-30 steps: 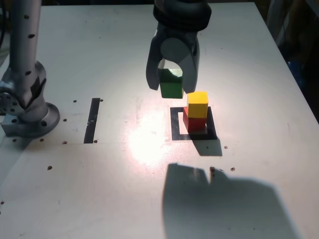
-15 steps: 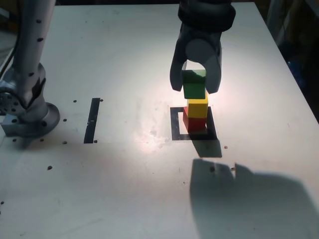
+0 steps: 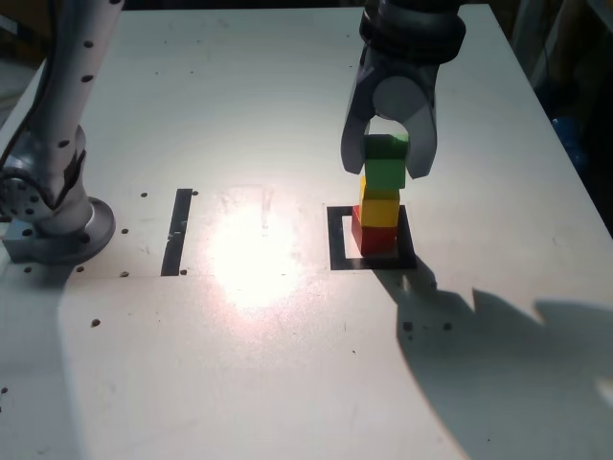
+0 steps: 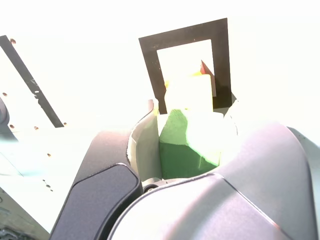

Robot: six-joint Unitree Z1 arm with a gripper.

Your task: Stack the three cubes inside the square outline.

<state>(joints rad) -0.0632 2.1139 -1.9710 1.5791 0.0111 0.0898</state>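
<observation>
Showing no legible writing: green cube (image 3: 386, 172).

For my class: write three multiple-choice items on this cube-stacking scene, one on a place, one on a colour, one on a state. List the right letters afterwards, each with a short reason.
1. Where does the red cube sit?
A. on the black tape strip
B. inside the square outline
C. beside the arm's base

2. Which colour is the cube directly on the red one?
A. yellow
B. green
C. blue

3. What is the gripper doing?
A. standing open and empty
B. shut on the green cube
C. shut on the red cube

Answers:
1 B, the red cube stands within the black frame.
2 A, the yellow cube rests on the red one.
3 B, the green cube sits between the fingers, above the yellow one.
</observation>
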